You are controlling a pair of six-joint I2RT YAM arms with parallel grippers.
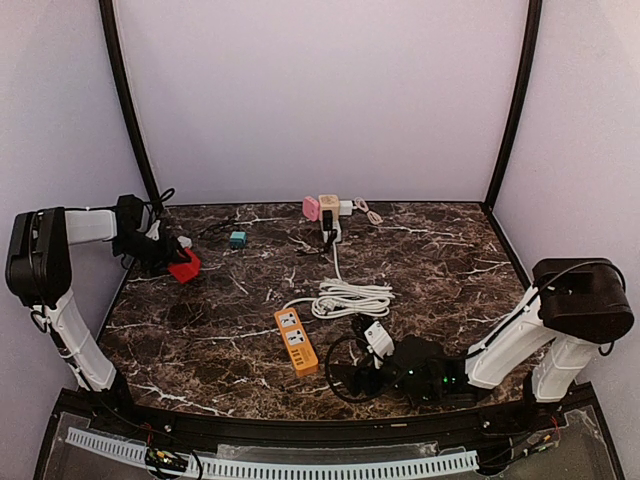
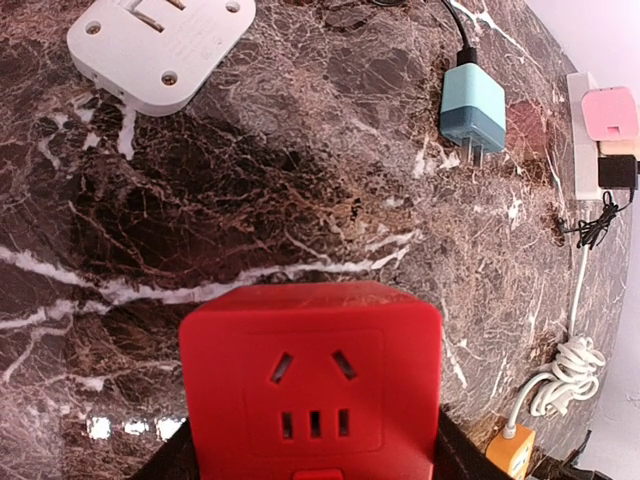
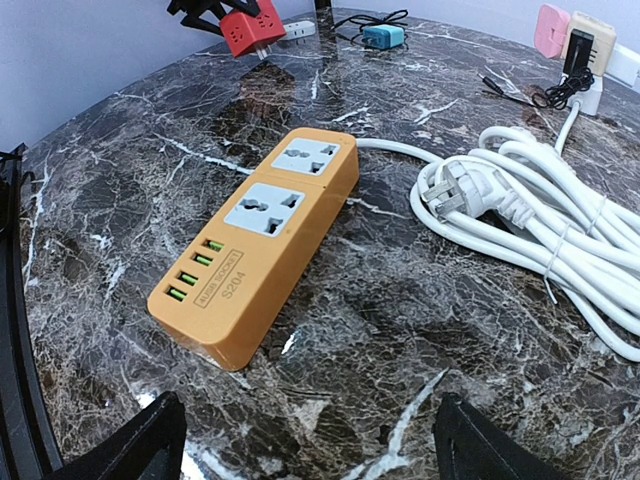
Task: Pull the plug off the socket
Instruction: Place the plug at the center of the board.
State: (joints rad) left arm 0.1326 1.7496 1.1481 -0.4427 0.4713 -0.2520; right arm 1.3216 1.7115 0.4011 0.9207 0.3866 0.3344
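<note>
Red plug (image 2: 311, 385) sits clenched in my left claw (image 1: 180, 264), apart from the white socket (image 2: 160, 45). Right claw (image 3: 305, 440) hangs released; pulling looks done.

It is a robot lab booth: plain lilac walls (image 1: 320, 100); black frame poles (image 1: 128, 100); marble-patterned table (image 1: 450, 270); bolted robot arms (image 1: 75, 335).

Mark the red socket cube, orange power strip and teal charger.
red socket cube (image 2: 310, 375): left wrist view, front face.
orange power strip (image 3: 255, 262): right wrist view, top face.
teal charger (image 2: 473, 105): left wrist view, body.
</note>
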